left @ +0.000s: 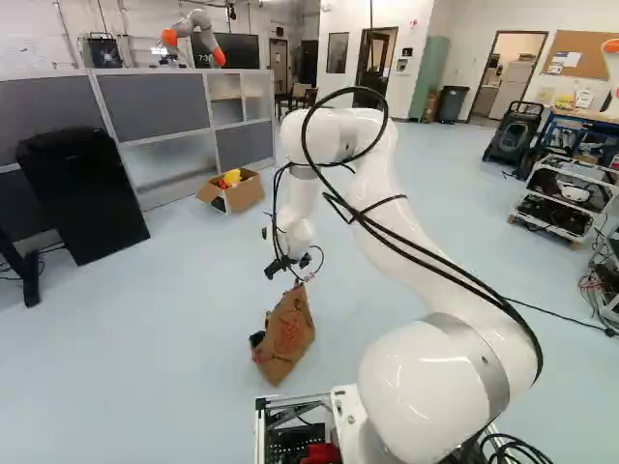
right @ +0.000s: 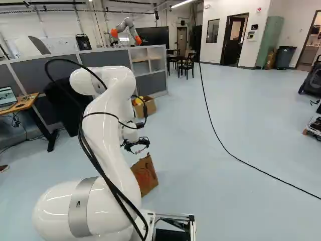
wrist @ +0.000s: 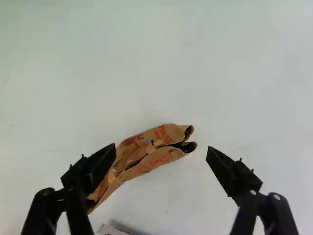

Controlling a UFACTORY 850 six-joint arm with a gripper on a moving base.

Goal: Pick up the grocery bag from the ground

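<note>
The gripper (left: 289,265) hangs above the grocery bag (left: 289,336) in the left base view; in the right base view, the gripper (right: 136,145) is likewise over the brown paper bag (right: 146,176). The bag stands on the floor, leaning a little. Seen from the wrist, the gripper (wrist: 162,148) is wide open, nothing held. Below it lies the narrow, creased top of the bag (wrist: 164,155), running at a slant from between the fingers to under one of them, which hides part of it.
A cardboard box (left: 232,191) with yellow things in it sits on the floor beyond the bag, before grey partitions (left: 155,89). A black covered object (left: 81,193) is to its left. Carts (left: 563,201) stand at the right. Another robot (right: 126,31) is behind the partitions. A cable (right: 241,159) crosses the floor.
</note>
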